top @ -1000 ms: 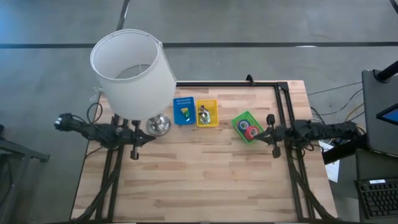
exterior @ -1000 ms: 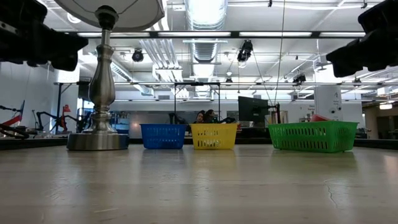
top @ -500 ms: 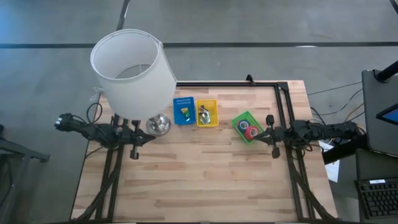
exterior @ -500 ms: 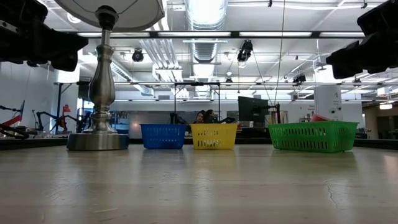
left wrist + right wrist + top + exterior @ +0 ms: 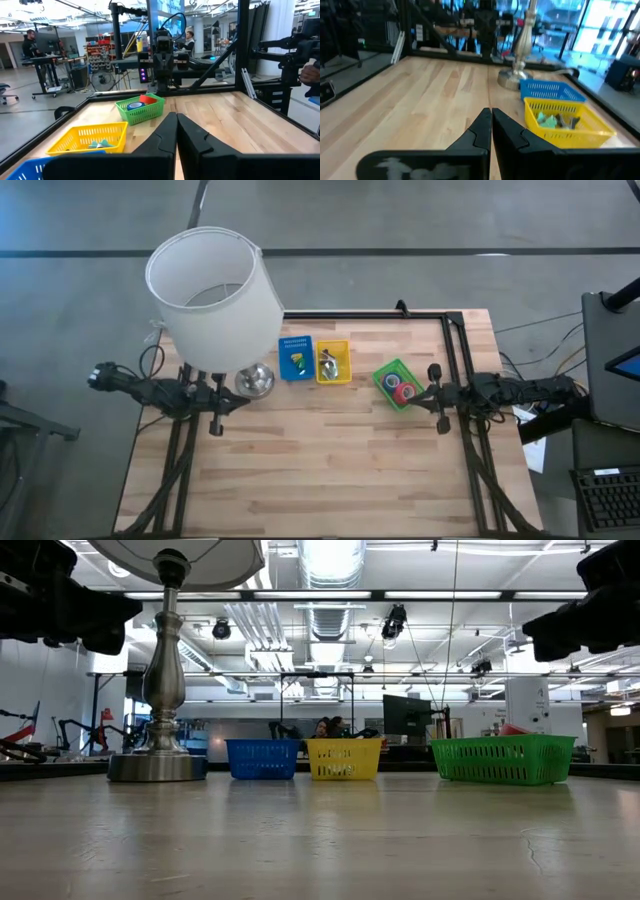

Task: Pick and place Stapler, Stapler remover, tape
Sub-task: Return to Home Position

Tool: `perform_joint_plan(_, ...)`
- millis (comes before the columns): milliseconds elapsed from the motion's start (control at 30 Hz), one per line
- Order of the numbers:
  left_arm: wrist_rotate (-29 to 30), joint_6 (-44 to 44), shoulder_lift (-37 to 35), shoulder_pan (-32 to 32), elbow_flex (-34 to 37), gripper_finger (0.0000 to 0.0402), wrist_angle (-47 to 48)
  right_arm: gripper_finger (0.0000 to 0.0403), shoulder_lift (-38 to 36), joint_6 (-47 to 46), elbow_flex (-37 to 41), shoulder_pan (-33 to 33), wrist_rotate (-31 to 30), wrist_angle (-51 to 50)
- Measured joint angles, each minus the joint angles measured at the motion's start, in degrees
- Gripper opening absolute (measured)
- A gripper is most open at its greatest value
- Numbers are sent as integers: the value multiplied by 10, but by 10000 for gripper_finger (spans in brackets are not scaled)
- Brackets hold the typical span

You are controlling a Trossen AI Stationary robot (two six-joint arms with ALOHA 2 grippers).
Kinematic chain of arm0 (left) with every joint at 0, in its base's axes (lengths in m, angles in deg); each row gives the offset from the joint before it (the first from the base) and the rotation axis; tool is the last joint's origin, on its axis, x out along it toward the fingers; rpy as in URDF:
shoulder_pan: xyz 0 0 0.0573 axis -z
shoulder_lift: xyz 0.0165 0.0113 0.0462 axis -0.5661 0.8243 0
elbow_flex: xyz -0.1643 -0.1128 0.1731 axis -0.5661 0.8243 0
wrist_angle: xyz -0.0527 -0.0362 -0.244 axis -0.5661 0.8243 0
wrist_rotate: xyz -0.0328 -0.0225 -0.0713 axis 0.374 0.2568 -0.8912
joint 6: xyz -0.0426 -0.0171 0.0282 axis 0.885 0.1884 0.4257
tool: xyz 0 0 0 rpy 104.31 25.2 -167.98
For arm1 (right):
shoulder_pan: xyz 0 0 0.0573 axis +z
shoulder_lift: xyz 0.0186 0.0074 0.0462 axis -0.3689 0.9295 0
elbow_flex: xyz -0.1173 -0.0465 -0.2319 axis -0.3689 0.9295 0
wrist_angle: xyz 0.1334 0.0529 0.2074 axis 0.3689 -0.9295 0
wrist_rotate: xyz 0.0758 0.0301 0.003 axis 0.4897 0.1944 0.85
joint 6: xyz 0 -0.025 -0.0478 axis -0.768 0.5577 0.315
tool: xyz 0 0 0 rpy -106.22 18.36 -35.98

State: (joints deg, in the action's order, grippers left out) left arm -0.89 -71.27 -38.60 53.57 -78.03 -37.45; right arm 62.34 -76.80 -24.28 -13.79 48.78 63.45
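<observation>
We see almost no change since 0.5 s back: left gripper (image 5: 176,116), right gripper (image 5: 491,111) both fingers together, empty; red and blue tape rolls (image 5: 404,392) in green mesh bin (image 5: 384,372) beside right gripper. Task looks done.

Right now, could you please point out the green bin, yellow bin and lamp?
green bin (image 5: 503,761): low view, front wall.
yellow bin (image 5: 344,760): low view, front wall.
lamp (image 5: 165,680): low view, metal stem.
</observation>
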Motion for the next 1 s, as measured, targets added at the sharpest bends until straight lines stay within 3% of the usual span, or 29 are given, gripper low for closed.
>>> perform_joint_plan(233,0,0,0,0,0,14,-1,8,0,21,37,0,7,109)
perform_joint_plan(1000,0,0,0,0,-2,14,-1,8,12,17,39,0,31,107)
